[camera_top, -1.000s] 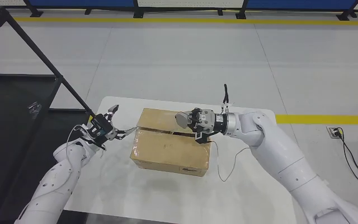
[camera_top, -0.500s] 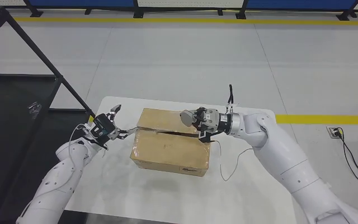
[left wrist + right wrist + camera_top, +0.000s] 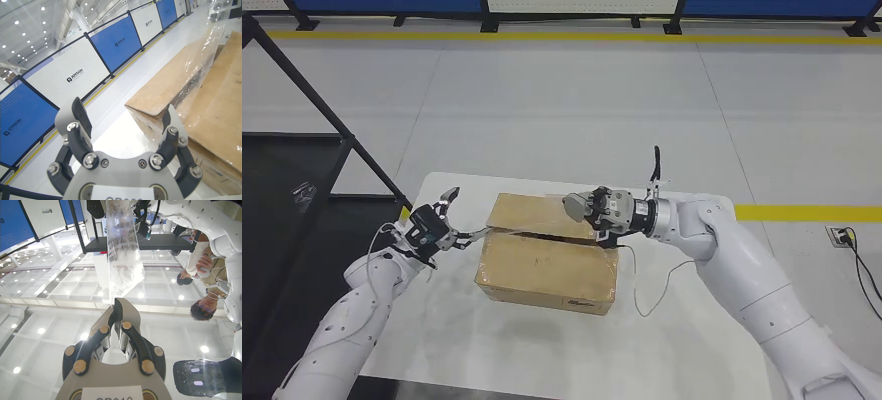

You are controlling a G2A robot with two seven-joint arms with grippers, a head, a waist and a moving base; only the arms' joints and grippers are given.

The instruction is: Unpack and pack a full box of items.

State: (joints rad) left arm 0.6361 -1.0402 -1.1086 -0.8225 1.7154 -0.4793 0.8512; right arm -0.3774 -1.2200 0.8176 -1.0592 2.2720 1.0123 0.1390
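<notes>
The white table (image 3: 692, 340) carries a brown cardboard box (image 3: 547, 265) at its centre, its two top flaps meeting along a seam that runs from 9 to 3 o'clock. In the left wrist view the box (image 3: 208, 117) shows a band of clear tape (image 3: 198, 75) lying crinkled along that seam, with the far flap lifted a little at the corner.

The right gripper (image 3: 582, 207) hangs over the far flap, at about 1 o'clock from the middle of the box. Its own wrist view shows the right gripper (image 3: 115, 311) with its fingers pressed together on the end of a strip of clear tape (image 3: 122, 256), which stretches away from the fingertips.

The left gripper (image 3: 466, 213) sits at 9 o'clock from the box, at the end of the seam. In its wrist view the left gripper (image 3: 123, 106) has its fingers (image 3: 82, 117) spread wide apart, one of them right at the raised corner of the far flap; whether it touches the cardboard cannot be told.
</notes>
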